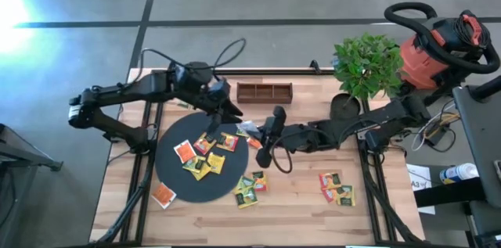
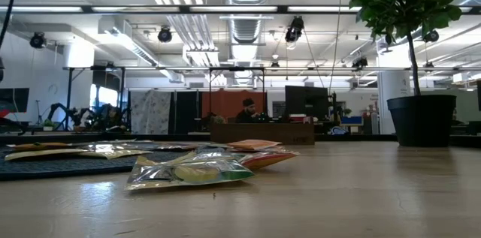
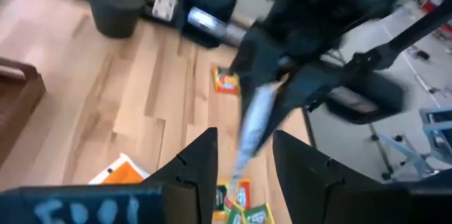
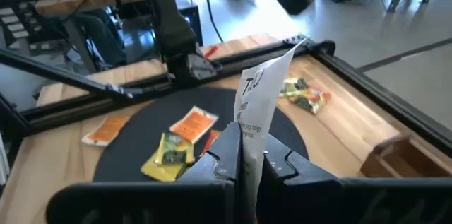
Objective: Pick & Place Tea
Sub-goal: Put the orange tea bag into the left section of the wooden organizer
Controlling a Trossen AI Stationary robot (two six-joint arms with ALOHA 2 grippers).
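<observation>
white-backed tea packet [image 4: 260, 104] stands edge-up, pinched between the closed fingers of the right gripper [image 1: 264, 145], with the black disc [image 1: 174, 176] just beyond and below; the left gripper [image 1: 221, 109] hangs open, empty.

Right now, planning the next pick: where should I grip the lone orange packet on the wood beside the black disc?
Take the orange packet by its edge facing away from the black disc, coming straight down. It lies flat on the table, so only a thin edge offers a pinch, and that side looks free. The open left claw is likely nearer.
</observation>
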